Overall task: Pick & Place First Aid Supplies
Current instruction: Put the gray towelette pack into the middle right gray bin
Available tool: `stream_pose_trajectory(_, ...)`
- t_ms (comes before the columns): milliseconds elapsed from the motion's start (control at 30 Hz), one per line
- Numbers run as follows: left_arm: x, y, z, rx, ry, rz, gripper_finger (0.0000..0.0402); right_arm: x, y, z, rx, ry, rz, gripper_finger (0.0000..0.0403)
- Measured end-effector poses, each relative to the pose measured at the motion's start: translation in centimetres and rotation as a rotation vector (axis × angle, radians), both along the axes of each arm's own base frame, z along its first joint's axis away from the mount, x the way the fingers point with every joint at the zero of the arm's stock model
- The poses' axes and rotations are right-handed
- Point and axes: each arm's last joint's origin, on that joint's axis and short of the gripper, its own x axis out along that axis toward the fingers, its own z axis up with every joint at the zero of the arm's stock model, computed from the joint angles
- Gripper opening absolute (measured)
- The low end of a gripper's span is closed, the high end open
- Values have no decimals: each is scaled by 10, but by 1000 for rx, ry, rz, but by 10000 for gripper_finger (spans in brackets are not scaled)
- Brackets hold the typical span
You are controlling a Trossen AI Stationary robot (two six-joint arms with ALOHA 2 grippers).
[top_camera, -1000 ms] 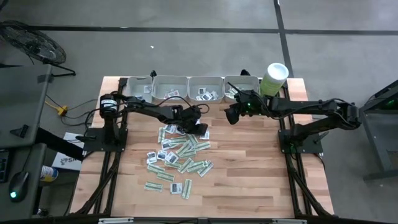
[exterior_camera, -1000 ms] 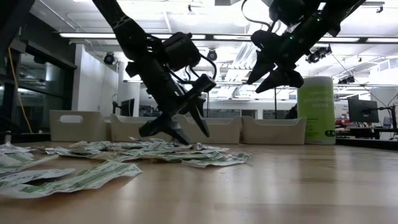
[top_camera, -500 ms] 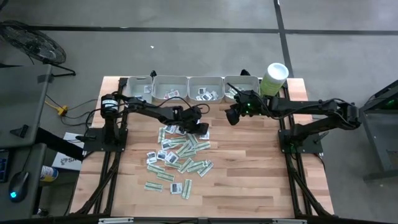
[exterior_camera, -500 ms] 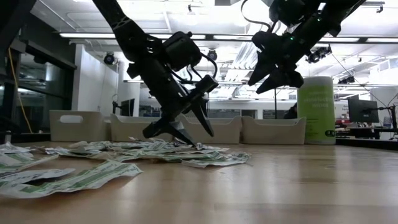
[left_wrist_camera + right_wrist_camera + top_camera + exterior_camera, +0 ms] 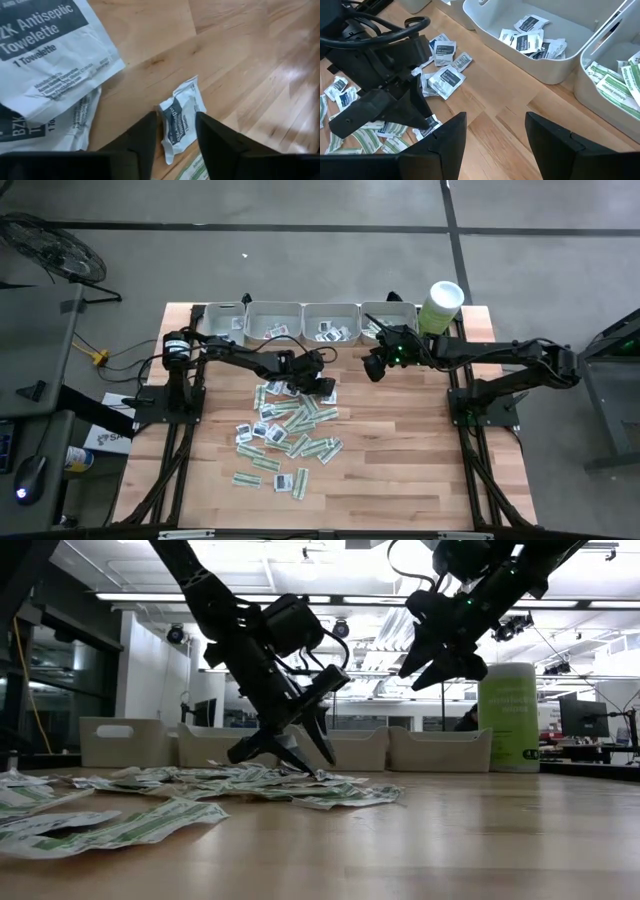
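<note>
Between the left gripper's (image 5: 174,145) part-open fingers, a small white towelette sachet (image 5: 181,116) lies flat on the table (image 5: 235,60), long axis running away from the wrist (its near end hidden; contact unclear). Raised near the trays (image 5: 300,322), the right gripper (image 5: 372,366) hangs open, empty.
</note>
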Motion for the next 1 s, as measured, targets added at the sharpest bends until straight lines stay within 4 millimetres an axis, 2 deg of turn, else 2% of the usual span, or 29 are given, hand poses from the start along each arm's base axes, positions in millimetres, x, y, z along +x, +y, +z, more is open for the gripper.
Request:
stream_pose_trajectory(433,-1,0,-1,11,11,-10,8,0,0,0,-8,4,7,197)
stream_pose_trajectory(700,-1,0,0,17,4,-27,2,0,0,0,6,-2,10,197)
stream_pose_trajectory(1000,-3,-1,25,36,-72,-33,1,0,0,0,7,-3,9,197)
